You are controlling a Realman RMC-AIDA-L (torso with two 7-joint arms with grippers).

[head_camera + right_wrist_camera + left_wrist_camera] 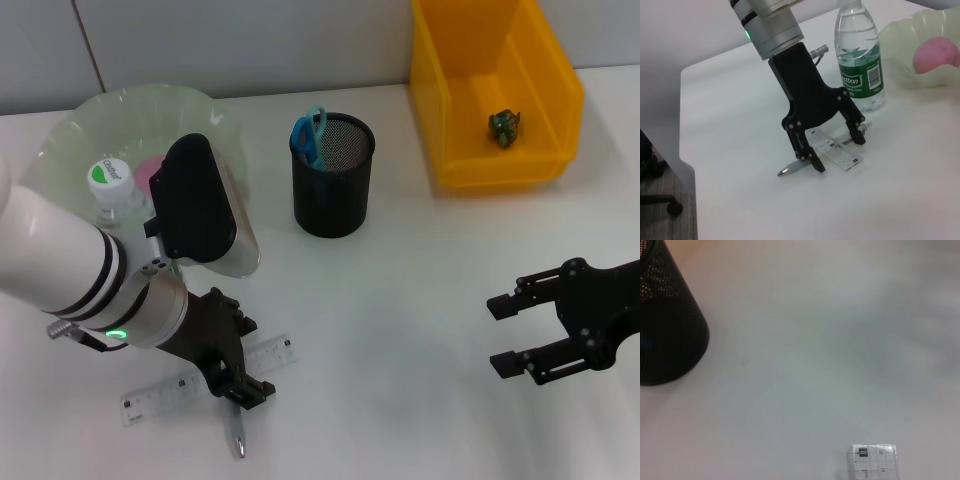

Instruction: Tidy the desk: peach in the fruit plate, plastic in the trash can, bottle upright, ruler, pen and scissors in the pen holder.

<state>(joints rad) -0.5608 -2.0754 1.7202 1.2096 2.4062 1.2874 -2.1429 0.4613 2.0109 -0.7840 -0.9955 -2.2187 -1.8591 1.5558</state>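
My left gripper (240, 358) is open, its fingertips (813, 162) low over the desk (400, 330). Under it the clear ruler (837, 152) lies flat, and the silver pen (789, 170) crosses it in line with the two fingers; only the pen's tip (238, 442) shows in the head view. The bottle (858, 60) stands upright beside the fruit plate (215, 115), which holds the pink peach (935, 52). The black pen holder (332, 185) contains the blue scissors (310, 135). Crumpled plastic (505, 126) lies in the yellow trash can (440, 110). My right gripper (508, 335) hovers open at the right, holding nothing.
The ruler's end (872, 463) and the pen holder (665, 325) show in the left wrist view. The desk's corner edge (687, 160) lies beyond the left gripper, with a chair base on the floor past it. A wall runs behind the trash can.
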